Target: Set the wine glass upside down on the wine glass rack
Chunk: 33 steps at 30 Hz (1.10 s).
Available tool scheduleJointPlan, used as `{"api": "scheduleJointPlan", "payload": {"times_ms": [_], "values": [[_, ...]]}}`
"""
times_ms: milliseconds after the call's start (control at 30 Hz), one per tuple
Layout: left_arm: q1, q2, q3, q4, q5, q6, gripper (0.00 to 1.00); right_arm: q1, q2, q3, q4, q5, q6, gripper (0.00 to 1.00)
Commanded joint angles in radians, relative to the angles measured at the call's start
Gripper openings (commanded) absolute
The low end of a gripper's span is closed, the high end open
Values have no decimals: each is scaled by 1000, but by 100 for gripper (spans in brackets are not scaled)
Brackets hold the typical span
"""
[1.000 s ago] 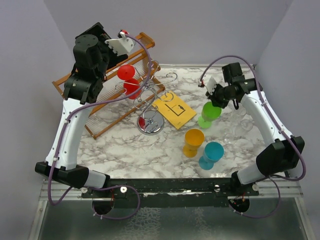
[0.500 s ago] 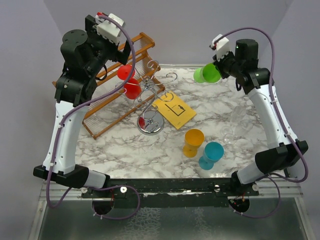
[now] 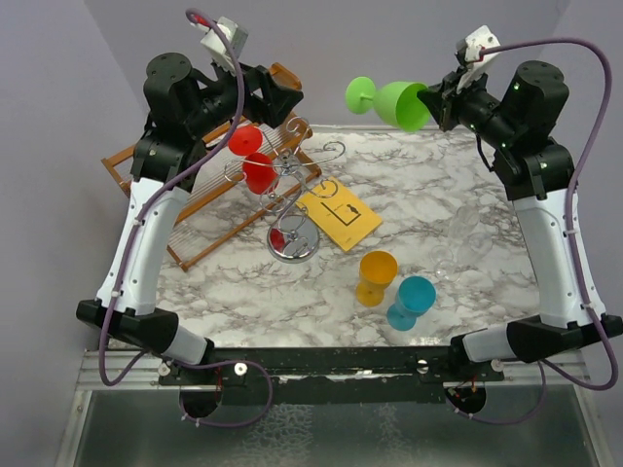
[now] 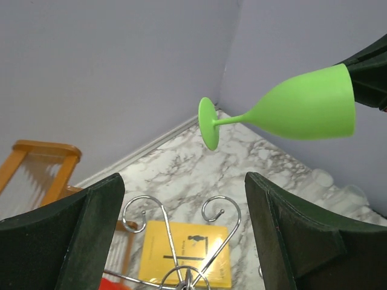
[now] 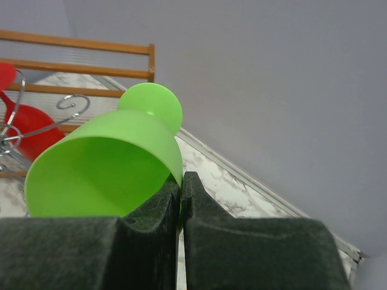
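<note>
The right gripper (image 3: 435, 102) has lifted the green wine glass (image 3: 394, 101) off the marble table (image 3: 458, 214). Clamped on its rim, it holds the glass sideways in the air, foot towards the one wine glass rack (image 3: 292, 195). The left gripper (image 4: 184, 235) gapes wide, empty. There are four coloured glasses: green, a red glass (image 3: 251, 156) on the rack, and an orange glass (image 3: 376, 275) and a teal glass (image 3: 413, 300) on the table.

White-shelled left arm (image 3: 146, 233) and right arm (image 3: 551, 253), bulky black joints (image 3: 167, 83), looping purple cables (image 3: 239, 88), matte black fingers (image 4: 60, 241), white wrist cameras (image 3: 222, 37)

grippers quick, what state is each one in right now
left gripper: open, holding nothing
right gripper: closed on the rim of the green wine glass, held in the air
</note>
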<state>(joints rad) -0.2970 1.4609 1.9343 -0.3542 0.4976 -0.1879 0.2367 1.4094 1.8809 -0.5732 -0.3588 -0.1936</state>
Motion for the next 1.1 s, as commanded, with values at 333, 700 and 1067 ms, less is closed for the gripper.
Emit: {"api": "scheduleJointPlan", "payload": {"times_ms": [333,700,1067], "values": [[-47,55,-84,159,114,-259,77,9,-56,21,114,-308,226,1],[-78,71,-99,131,95,-246,51,9,-65,4,140,-323,255,1],[-100,81,-105,130,95,-237,20,9,-74,-22,158,-310,252,1]]}}
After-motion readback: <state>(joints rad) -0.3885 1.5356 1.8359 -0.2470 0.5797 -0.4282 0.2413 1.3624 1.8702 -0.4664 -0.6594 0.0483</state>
